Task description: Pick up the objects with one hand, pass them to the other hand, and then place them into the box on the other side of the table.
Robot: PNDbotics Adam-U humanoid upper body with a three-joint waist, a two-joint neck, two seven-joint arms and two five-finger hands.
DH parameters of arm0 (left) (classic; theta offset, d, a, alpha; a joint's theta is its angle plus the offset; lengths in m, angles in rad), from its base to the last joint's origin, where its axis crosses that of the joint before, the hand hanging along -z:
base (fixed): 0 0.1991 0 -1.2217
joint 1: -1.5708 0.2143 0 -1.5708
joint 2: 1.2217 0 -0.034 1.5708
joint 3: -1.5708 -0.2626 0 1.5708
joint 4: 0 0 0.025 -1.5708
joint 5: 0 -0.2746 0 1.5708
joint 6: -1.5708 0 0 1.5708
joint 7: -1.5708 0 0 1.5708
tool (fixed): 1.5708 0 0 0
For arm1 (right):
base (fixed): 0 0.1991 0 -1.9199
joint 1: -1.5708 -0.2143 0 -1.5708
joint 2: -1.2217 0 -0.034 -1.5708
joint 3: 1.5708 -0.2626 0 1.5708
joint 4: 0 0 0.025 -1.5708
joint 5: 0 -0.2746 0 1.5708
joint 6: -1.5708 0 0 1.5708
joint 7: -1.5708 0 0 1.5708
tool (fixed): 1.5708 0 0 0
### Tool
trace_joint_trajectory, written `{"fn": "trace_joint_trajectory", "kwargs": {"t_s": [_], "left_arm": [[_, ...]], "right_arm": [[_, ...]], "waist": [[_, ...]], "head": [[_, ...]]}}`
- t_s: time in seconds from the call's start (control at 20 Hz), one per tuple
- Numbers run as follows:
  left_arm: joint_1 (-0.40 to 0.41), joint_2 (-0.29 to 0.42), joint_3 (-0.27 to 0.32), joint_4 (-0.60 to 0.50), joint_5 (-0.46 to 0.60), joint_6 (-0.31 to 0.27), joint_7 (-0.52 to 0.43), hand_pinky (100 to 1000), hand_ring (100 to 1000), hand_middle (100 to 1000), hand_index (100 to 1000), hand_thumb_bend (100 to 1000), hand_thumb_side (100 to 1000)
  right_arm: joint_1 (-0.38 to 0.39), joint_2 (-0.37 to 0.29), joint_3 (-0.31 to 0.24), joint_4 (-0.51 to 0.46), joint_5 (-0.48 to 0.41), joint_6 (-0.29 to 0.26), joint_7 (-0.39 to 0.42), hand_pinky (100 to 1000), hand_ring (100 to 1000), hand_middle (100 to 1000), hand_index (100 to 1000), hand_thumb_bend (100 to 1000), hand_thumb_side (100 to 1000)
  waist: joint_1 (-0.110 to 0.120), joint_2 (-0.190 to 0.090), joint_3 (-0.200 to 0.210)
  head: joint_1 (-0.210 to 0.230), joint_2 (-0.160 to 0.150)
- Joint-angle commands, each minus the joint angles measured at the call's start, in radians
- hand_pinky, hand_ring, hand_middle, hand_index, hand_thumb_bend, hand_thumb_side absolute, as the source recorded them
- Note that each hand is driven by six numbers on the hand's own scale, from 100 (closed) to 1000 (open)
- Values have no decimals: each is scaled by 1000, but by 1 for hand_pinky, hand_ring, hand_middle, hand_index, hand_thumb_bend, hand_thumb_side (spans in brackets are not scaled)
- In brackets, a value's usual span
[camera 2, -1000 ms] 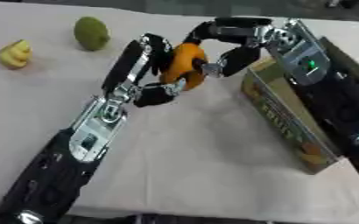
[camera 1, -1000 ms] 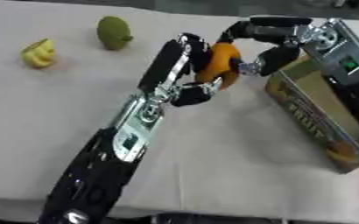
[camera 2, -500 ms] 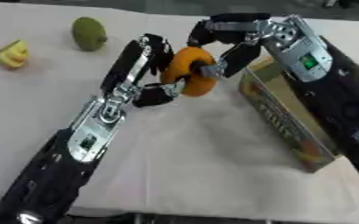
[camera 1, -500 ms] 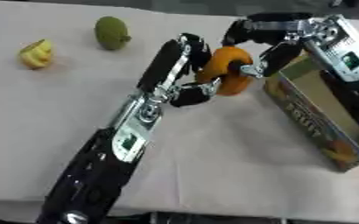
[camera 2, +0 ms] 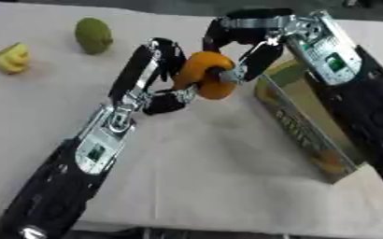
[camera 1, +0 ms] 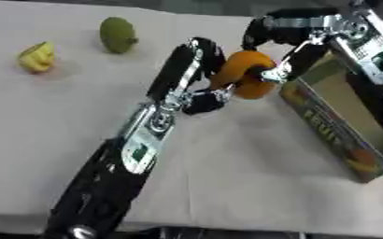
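Above table: round orange fruit [camera 1: 242, 74] pinched between left robot hand [camera 1: 204, 95] and right robot hand [camera 1: 278, 70]

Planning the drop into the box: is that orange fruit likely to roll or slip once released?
The orange fruit looks round and smooth, so it would probably roll if set on the table. Both the left hand and right hand curl around it, suggesting it holds shape; the box walls should contain it.
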Motion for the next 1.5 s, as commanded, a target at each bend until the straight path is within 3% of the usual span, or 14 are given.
{"fn": "trace_joint_trajectory", "kwargs": {"t_s": [0.05, 0.15, 0.25, 0.3, 0.45, 0.5, 0.6, 0.65, 1.5], "left_arm": [[-18, 6, 4, -32, 7, 4, 17, 318, 370, 376, 468, 100, 100], [-16, 11, 1, -49, 16, 4, 21, 341, 389, 397, 492, 112, 100], [-13, 18, -4, -69, 27, 0, 22, 370, 416, 424, 523, 244, 153], [-12, 22, -6, -79, 34, -3, 22, 404, 449, 459, 567, 429, 329], [-8, 35, -13, -109, 49, -21, 23, 535, 554, 561, 712, 705, 650], [-6, 37, -13, -116, 54, -27, 24, 575, 600, 597, 766, 858, 824], [-4, 40, -13, -124, 63, -36, 29, 611, 643, 628, 801, 978, 958], [-4, 41, -13, -125, 67, -39, 31, 640, 671, 651, 819, 1000, 1000], [17, 70, 0, -134, 95, -44, 28, 652, 669, 653, 804, 1000, 1000]], "right_arm": [[-11, -35, -20, -18, 2, -8, 12, 623, 308, 271, 355, 100, 156], [-10, -37, -26, -17, 9, -9, 12, 621, 306, 268, 351, 100, 158], [-10, -40, -33, -16, 16, -11, 12, 618, 303, 265, 348, 100, 159], [-10, -41, -36, -15, 18, -12, 12, 616, 302, 264, 347, 100, 160], [-10, -47, -46, -10, 29, -18, 12, 613, 301, 263, 346, 100, 163], [-10, -48, -48, -7, 32, -18, 12, 612, 301, 261, 344, 100, 164], [-10, -48, -51, -2, 38, -18, 12, 613, 302, 261, 343, 100, 165], [-10, -48, -52, 0, 41, -19, 12, 614, 303, 260, 343, 100, 166], [-2, -78, -93, 2, 66, -37, 12, 623, 326, 261, 339, 100, 180]], "waist": [[-6, -9, -2], [-5, -10, -2], [-4, -11, -2], [-4, -11, -2], [-4, -12, -1], [-4, -13, -1], [-5, -13, 0], [-5, -13, 0], [-4, -24, -5]], "head": [[-10, -2], [-15, -2], [-20, -2], [-22, -2], [-22, -2], [-22, -2], [-23, -2], [-26, -2], [-31, -2]]}}
